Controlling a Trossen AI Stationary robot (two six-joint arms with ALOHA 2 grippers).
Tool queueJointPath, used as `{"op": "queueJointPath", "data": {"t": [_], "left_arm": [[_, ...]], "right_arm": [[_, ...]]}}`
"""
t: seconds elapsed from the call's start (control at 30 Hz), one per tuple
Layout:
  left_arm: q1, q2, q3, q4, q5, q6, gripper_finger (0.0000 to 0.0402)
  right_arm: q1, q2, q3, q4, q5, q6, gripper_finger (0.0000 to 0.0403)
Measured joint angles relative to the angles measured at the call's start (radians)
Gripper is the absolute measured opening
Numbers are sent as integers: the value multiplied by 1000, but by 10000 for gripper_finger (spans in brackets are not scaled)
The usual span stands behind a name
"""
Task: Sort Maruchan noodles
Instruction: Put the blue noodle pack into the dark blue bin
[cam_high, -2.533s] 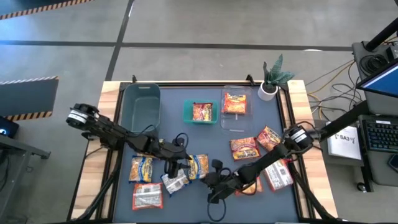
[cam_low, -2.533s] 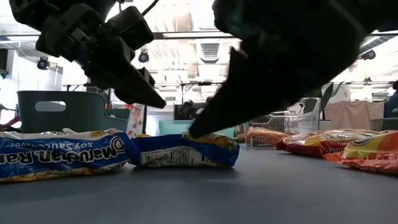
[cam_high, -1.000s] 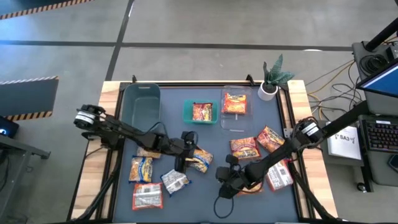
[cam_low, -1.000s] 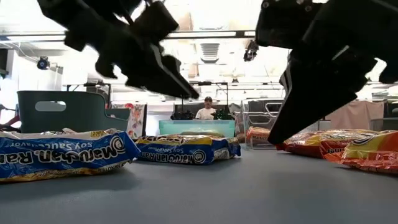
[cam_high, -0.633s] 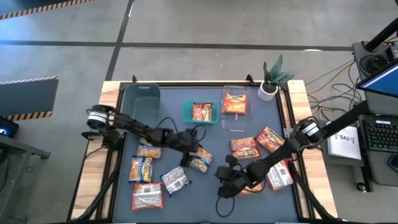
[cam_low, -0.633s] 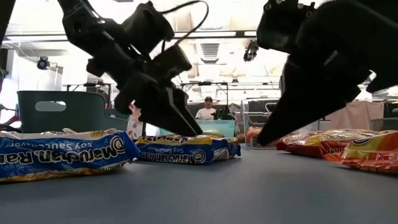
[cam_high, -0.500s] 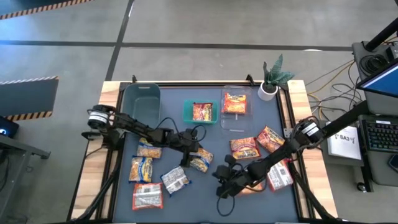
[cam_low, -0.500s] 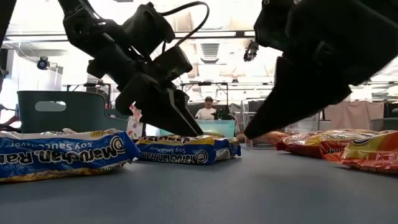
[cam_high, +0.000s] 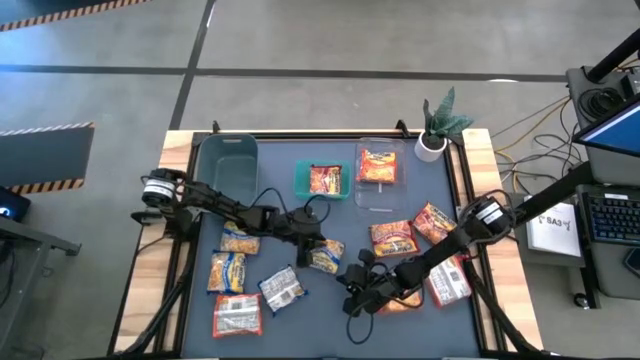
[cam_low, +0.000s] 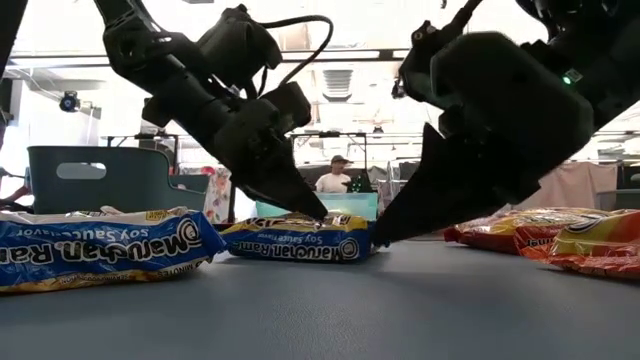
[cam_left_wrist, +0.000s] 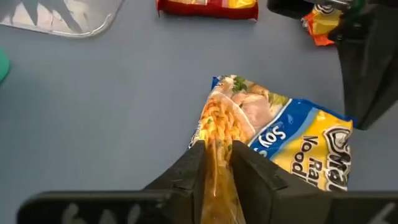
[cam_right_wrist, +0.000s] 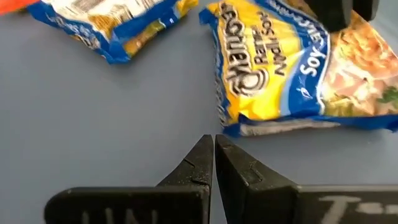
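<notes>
grey bin | green tray | clear container | potted plant

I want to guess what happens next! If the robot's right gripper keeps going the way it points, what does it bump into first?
Probably the yellow-and-blue noodle packet. The right gripper, jaws shut, points at the packet's near edge, with only bare mat between them. The left gripper already pinches that packet's other end. Depth is hard to judge.

Your table's dark mat carries scattered noodle packets, three bins and a potted plant.
</notes>
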Motion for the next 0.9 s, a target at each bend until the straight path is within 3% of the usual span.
{"op": "queueJointPath", "data": {"t": [0.27, 0.47, 0.63, 0.9], "left_arm": [[-3, -79, -2, -35, 3, 6, 37], [-4, -205, -3, -245, 15, -89, 42], [-5, -268, -15, -412, 14, -161, 78], [-5, -213, -70, -332, 14, -245, 173]], "right_arm": [[-3, 0, 0, -19, 43, 8, 9], [-7, 0, 0, -87, 44, 73, 9], [-11, 0, 0, -106, 93, 91, 9], [-45, -1, 0, -117, 121, 89, 9]]}}
